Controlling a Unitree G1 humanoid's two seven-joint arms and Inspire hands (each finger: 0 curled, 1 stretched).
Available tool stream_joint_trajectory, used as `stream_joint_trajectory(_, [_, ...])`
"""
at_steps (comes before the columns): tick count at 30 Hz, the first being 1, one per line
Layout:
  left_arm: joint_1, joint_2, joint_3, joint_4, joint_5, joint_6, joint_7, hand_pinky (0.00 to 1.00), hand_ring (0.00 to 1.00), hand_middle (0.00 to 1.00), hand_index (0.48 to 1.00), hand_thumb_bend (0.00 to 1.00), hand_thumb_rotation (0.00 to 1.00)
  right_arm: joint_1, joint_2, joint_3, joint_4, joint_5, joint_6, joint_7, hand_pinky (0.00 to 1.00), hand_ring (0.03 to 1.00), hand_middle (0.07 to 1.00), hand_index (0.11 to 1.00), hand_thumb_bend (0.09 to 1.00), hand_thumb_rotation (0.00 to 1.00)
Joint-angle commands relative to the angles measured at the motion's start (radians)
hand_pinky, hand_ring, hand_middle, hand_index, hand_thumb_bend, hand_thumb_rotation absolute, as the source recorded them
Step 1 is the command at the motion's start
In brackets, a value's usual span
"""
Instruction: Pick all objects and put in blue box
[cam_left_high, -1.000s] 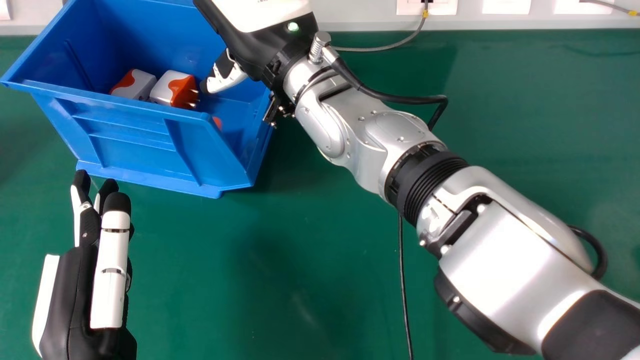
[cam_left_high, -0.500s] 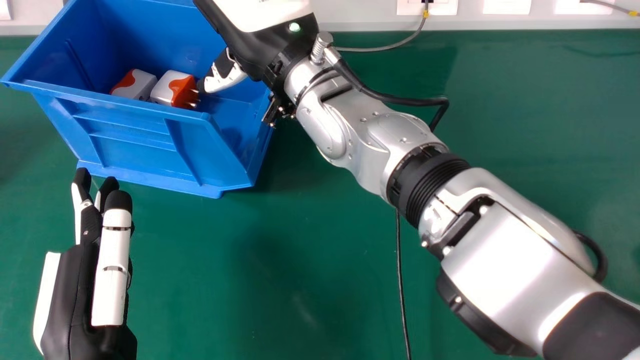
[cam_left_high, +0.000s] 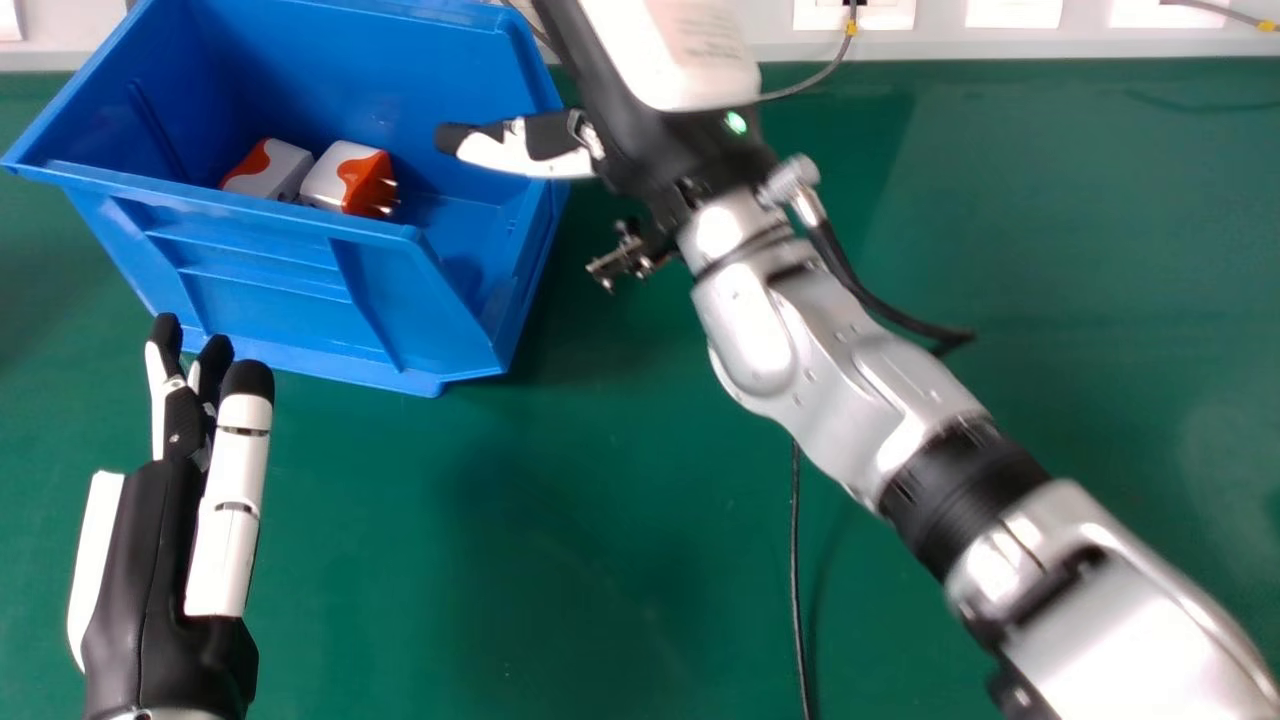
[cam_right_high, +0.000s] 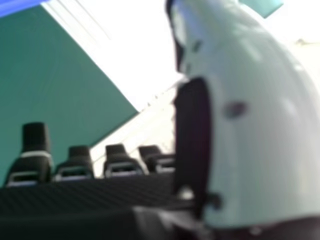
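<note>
Smooth green tabletop (cam_left_high: 560, 480) is bordered by a pale grey wall (cam_left_high: 1090, 48) | flat white rectangular plates (cam_left_high: 1012, 12) are mounted there | thin grey cable (cam_left_high: 828, 68) is banded yellow | soft glare is reflected

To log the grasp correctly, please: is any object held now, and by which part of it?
Nothing is held: the right hand and left hand are both empty.

Blue box (cam_left_high: 300, 50) ran past head view's top edge; near wall (cam_left_high: 270, 275) hid bottoms of two plugs (cam_left_high: 336, 180). Right forearm (cam_left_high: 1120, 620) looked blurred, cut off bottom right.
</note>
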Motion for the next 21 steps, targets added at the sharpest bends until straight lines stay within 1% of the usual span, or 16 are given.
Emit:
stream_joint_trajectory(1, [-0.025,0.019,0.017,0.014,0.004,-0.01,-0.005,1.0,1.0,1.0,1.0,0.38,0.91,0.084,-0.037,-0.033,-0.148,0.01,-0.02,-0.011,0.85,0.997,1.0,0.998,0.406,0.26])
stream_joint_trajectory(2, [-0.033,0.024,0.022,0.022,0.003,-0.009,-0.007,1.0,1.0,1.0,1.0,0.38,0.92,0.126,-0.051,-0.042,-0.199,0.013,-0.022,-0.005,0.85,0.998,1.0,0.999,0.399,0.28])
stream_joint_trajectory(3, [-0.041,0.027,0.025,0.031,0.005,-0.01,-0.007,1.0,1.0,1.0,1.0,0.38,0.92,0.167,-0.064,-0.053,-0.247,0.016,-0.024,0.001,0.85,0.998,1.0,0.999,0.393,0.29])
stream_joint_trajectory(4, [-0.047,0.029,0.027,0.036,0.007,-0.01,-0.007,1.0,1.0,1.0,1.0,0.38,0.92,0.196,-0.072,-0.061,-0.282,0.017,-0.024,0.008,0.85,0.998,1.0,0.999,0.393,0.29])
stream_joint_trajectory(6, [-0.064,0.035,0.032,0.055,0.007,-0.011,-0.006,1.0,1.0,1.0,1.0,0.38,0.93,0.283,-0.096,-0.086,-0.367,0.028,-0.034,0.022,0.86,0.999,1.0,1.0,0.378,0.31])
stream_joint_trajectory(9, [-0.094,0.04,0.037,0.089,0.005,-0.009,-0.003,1.0,1.0,1.0,1.0,0.37,0.93,0.404,-0.131,-0.121,-0.457,0.048,-0.065,0.029,0.87,1.0,1.0,1.0,0.36,0.35])
stream_joint_trajectory(11, [-0.107,0.041,0.042,0.097,0.0,-0.001,-0.003,1.0,1.0,1.0,1.0,0.37,0.93,0.5,-0.16,-0.143,-0.499,0.046,-0.089,0.015,0.88,1.0,1.0,1.0,0.343,0.38])
stream_joint_trajectory(12, [-0.111,0.042,0.044,0.099,-0.001,0.002,-0.003,1.0,1.0,1.0,1.0,0.37,0.93,0.531,-0.167,-0.151,-0.511,0.044,-0.097,0.012,0.88,1.0,1.0,1.0,0.343,0.38])
stream_joint_trajectory(13, [-0.115,0.042,0.045,0.101,-0.002,0.005,-0.003,1.0,1.0,1.0,1.0,0.37,0.93,0.564,-0.173,-0.158,-0.521,0.045,-0.104,0.012,0.87,1.0,1.0,1.0,0.335,0.4])
stream_joint_trajectory(14, [-0.119,0.042,0.047,0.105,-0.006,0.006,-0.004,1.0,1.0,1.0,1.0,0.37,0.93,0.597,-0.177,-0.166,-0.53,0.048,-0.111,0.013,0.86,1.0,1.0,1.0,0.327,0.42])
stream_joint_trajectory(15, [-0.124,0.042,0.05,0.112,-0.009,0.006,-0.005,1.0,1.0,1.0,1.0,0.37,0.93,0.631,-0.18,-0.173,-0.537,0.054,-0.118,0.014,0.86,1.0,1.0,1.0,0.327,0.42])
stream_joint_trajectory(16, [-0.132,0.042,0.052,0.121,-0.01,0.006,-0.005,1.0,1.0,1.0,1.0,0.37,0.93,0.668,-0.181,-0.18,-0.545,0.065,-0.127,0.019,0.85,1.0,1.0,1.0,0.318,0.45])
stream_joint_trajectory(17, [-0.136,0.042,0.053,0.127,-0.01,0.006,-0.005,1.0,1.0,1.0,1.0,0.37,0.93,0.691,-0.181,-0.186,-0.55,0.072,-0.132,0.023,0.85,1.0,1.0,1.0,0.318,0.45])
stream_joint_trajectory(18, [-0.139,0.042,0.054,0.131,-0.01,0.005,-0.005,1.0,1.0,1.0,1.0,0.37,0.93,0.703,-0.179,-0.19,-0.553,0.076,-0.136,0.027,0.84,1.0,1.0,1.0,0.31,0.48])
stream_joint_trajectory(20, [-0.147,0.041,0.057,0.141,-0.015,0.006,-0.005,1.0,1.0,1.0,1.0,0.37,0.93,0.753,-0.174,-0.201,-0.568,0.107,-0.149,0.046,0.83,1.0,1.0,1.0,0.296,0.53])
stream_joint_trajectory(21, [-0.149,0.041,0.06,0.146,-0.019,0.007,-0.007,1.0,1.0,1.0,1.0,0.37,0.93,0.788,-0.174,-0.208,-0.581,0.133,-0.154,0.063,0.83,1.0,1.0,1.0,0.296,0.53])
